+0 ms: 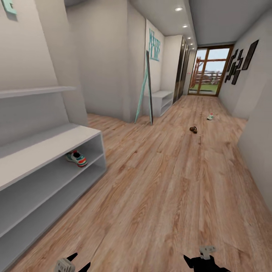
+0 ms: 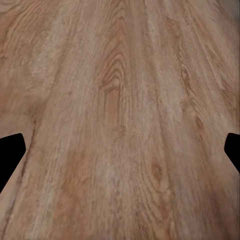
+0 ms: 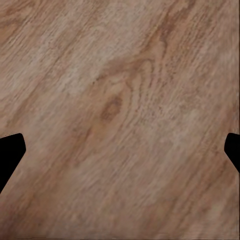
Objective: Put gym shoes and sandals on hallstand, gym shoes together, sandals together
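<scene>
Both tools, left (image 1: 71,264) and right (image 1: 204,260), hang spread and empty, since one gym shoe (image 1: 76,158) already sits on the hallstand (image 1: 45,143) shelf while another shoe (image 1: 210,116) and sandal (image 1: 193,129) lie far ahead.

Gym shoes: two. One sits in the hallstand (image 1: 45,151) upper bay (image 1: 76,158); one lies far down the corridor floor (image 1: 210,116).
Sandals: one visible, on the floor (image 1: 193,129).
Hallstands: one.
White benches: one (image 1: 161,101).
Grippers: two, left (image 1: 73,264) and right (image 1: 200,260).
</scene>
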